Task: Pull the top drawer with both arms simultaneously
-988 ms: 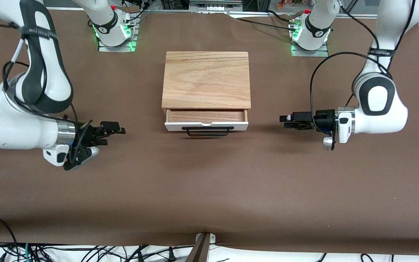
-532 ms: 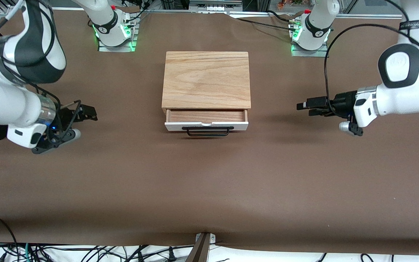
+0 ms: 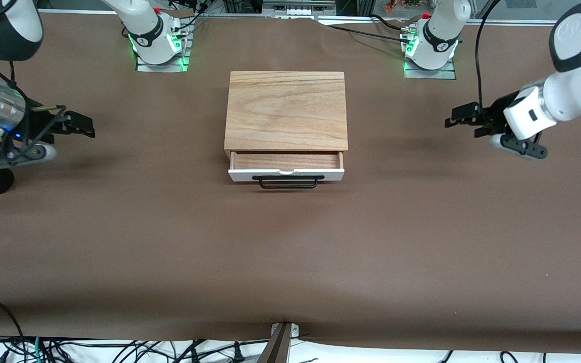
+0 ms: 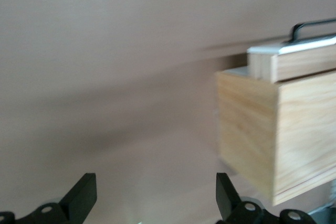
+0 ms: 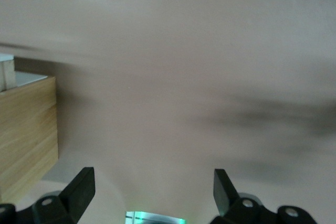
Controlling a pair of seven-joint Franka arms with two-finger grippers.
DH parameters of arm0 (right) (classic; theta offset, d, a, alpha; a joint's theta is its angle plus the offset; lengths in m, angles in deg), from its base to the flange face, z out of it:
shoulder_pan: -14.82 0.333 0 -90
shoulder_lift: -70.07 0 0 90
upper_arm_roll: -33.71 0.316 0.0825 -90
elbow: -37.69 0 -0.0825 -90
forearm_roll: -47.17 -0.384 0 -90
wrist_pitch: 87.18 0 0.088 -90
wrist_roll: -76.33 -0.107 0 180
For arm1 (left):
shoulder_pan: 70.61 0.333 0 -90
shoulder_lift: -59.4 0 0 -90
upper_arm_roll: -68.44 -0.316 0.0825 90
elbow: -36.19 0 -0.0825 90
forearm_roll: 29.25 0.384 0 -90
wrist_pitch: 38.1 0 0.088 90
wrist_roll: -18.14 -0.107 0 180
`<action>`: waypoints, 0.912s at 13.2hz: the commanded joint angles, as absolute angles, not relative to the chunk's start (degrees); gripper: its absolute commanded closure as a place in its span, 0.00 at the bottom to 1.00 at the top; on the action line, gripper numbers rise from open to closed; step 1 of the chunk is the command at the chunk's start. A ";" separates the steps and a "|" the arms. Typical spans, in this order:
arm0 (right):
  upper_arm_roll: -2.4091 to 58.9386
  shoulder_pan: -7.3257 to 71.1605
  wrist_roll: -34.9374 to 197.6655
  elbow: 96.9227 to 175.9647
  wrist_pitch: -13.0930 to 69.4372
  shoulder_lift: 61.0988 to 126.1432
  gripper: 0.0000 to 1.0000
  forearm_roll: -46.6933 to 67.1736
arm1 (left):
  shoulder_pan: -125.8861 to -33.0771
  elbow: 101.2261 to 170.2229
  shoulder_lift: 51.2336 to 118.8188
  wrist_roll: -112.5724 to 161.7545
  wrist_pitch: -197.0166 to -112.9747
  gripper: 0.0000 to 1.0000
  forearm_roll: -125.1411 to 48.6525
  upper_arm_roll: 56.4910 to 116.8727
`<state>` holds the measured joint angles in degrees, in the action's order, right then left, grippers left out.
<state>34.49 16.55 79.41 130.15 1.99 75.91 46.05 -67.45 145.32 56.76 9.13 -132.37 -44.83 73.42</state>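
Observation:
The top drawer (image 3: 286, 175) has a white front and a black bar handle (image 3: 288, 182). It stands pulled out a short way from the light-wood cabinet (image 3: 286, 111), showing its wood inside (image 3: 286, 161). My left gripper (image 3: 454, 121) is open and empty over the table toward the left arm's end, well apart from the cabinet. My right gripper (image 3: 86, 126) is open and empty over the table toward the right arm's end. The left wrist view shows the open left gripper (image 4: 156, 190), the cabinet (image 4: 262, 129) and the handle (image 4: 315, 26). The right wrist view shows the open right gripper (image 5: 153, 182) and the cabinet (image 5: 26, 135).
The brown table cover (image 3: 290, 252) spreads all round the cabinet. The arm bases (image 3: 159, 45) (image 3: 429, 48) with green lights stand farther from the front camera than the cabinet. Cables (image 3: 119, 350) and a bracket (image 3: 280, 338) lie along the table's near edge.
Both grippers have drawn away from the drawer, each toward its own end of the table and toward the bases. The drawer has not moved.

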 commanded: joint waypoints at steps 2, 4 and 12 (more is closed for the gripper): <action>36.97 11.74 77.03 138.41 11.32 69.81 0.00 46.13 | -67.53 139.92 54.57 11.99 -124.25 0.00 -36.65 74.33; 36.97 12.09 76.42 139.02 11.08 67.96 0.00 46.64 | -67.62 136.66 54.57 11.99 -121.52 0.00 -33.40 74.33; 36.88 13.24 76.86 137.88 11.52 68.74 0.00 47.79 | -67.53 134.19 54.83 11.72 -121.86 0.00 -29.69 73.63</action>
